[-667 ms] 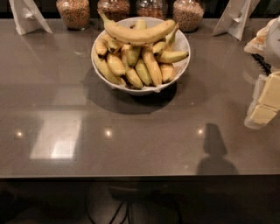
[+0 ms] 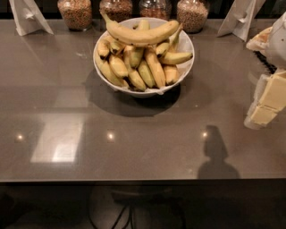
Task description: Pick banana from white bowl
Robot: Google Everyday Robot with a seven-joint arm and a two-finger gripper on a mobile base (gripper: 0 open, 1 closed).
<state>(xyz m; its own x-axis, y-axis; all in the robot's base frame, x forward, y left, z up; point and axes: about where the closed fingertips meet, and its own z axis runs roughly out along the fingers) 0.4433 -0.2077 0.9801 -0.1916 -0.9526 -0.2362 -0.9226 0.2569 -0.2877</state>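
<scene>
The bowl (image 2: 147, 92) stands on the table (image 2: 134, 143), toward the back near the middle. In it lies a heap of smaller bananas (image 2: 138, 67), with the long banana (image 2: 140, 35) across the top. Four jars (image 2: 192, 13) stand in a row behind the bowl, between a left stand (image 2: 27, 15) and a right stand (image 2: 239, 18). The hand (image 2: 268, 98) hangs at the right edge, well apart from the bowl.

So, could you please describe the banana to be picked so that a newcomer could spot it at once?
On the grey table, left of the claw at the right edge, a white bowl heaped with bananas stands before a row of jars. The banana wanted lies across the top of the heap: the longest one, smoothly curved, over shorter, stubbier ones.
</scene>
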